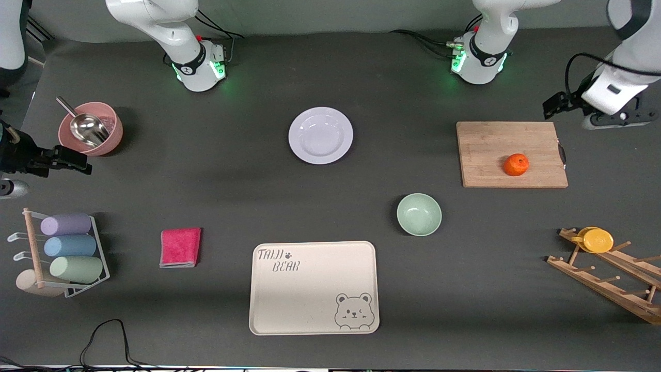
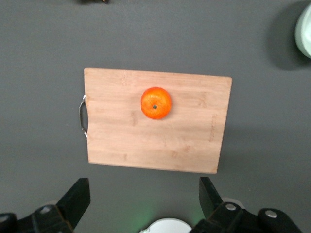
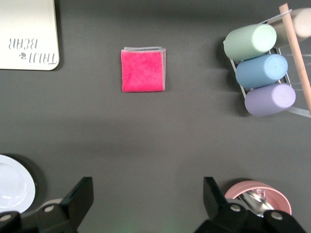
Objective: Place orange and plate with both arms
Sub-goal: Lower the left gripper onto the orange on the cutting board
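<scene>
Orange [image 1: 516, 164] on board [image 1: 511, 154], stem dimple seen in left wrist view [image 2: 156, 103]. Plate [image 1: 320, 135] mid-table, nearer the bases than bowl [image 1: 419, 214]. Left gripper [image 2: 144, 201] spread, over table by the board. Right gripper [image 3: 148, 201] spread, near pink bowl [image 3: 257, 194]; its view alone shows cloth [image 3: 143, 70] edge-on layers.

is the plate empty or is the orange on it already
Empty. The plate shows only bare white, while the orange sits on the cutting board toward the left arm's end.
</scene>
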